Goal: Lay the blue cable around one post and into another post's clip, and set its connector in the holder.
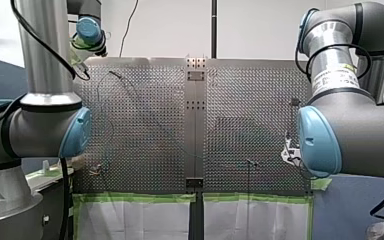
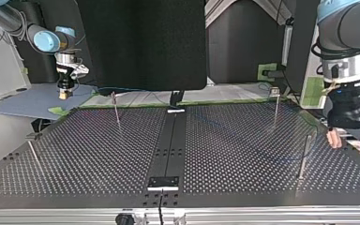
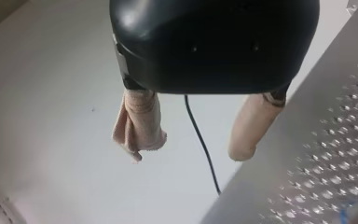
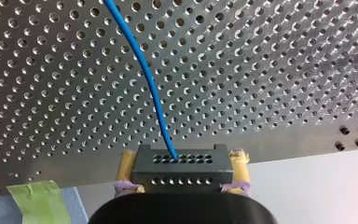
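Right hand (image 4: 182, 161) pinching dark connector (image 4: 182, 176) between yellow pads (image 4: 127, 164), at tabletop (image 4: 270, 70) edge, near green tape (image 4: 37, 200). Blue cable (image 4: 144, 70) runs from connector out across the tabletop. Left hand (image 3: 189, 153) spread wide, beige pads (image 3: 249, 126) apart, just off tabletop edge; thin black wire (image 3: 200, 140) beyond it.

- Blue cable (image 4: 145, 74) leaves the connector (image 4: 182, 171) clamped in my right gripper (image 4: 182, 161); far end cut off.
- Front view, left half: cable too faint to trace.
- Top view, upper left: connector too small to tell.
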Robot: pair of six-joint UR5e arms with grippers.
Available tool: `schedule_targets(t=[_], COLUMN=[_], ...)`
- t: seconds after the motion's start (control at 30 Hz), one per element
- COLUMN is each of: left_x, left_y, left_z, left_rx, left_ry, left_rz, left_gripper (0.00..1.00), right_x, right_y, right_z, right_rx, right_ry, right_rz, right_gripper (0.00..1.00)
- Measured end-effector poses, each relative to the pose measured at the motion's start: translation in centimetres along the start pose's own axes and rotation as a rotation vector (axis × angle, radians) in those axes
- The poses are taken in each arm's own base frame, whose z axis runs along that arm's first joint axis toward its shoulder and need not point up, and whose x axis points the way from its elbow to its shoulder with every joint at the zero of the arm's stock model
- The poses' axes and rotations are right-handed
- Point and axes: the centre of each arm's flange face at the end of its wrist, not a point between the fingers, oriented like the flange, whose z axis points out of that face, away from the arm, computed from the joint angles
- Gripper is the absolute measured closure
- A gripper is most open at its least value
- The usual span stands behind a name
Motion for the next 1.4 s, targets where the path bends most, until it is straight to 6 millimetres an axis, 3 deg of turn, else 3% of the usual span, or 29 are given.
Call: schedule_targets(t=[0.43, 0.9, 1.4], left_x=[-2.2, 0.3, 1.4], left_y=[-3.7, -1.6, -2.5], left_z=[-1.3, -2.7, -2.7], left_rx=[-0.006, -0.127, -0.008], left_ry=[0.008, 0.124, 0.191], left_rz=[0.112, 0.264, 0.396], left_gripper=[0.00, 0.00, 0.00], right_x=[0.1, 0.1, 0.2], right_y=[-0.1, -0.1, 0.0], right_z=[0.1, 0.1, 0.2], right_rx=[0.002, 0.002, 0.004], right_ry=[0.008, 0.009, 0.018], right_rz=[0.011, 0.014, 0.018], right_gripper=[1.00, 1.00, 1.00])
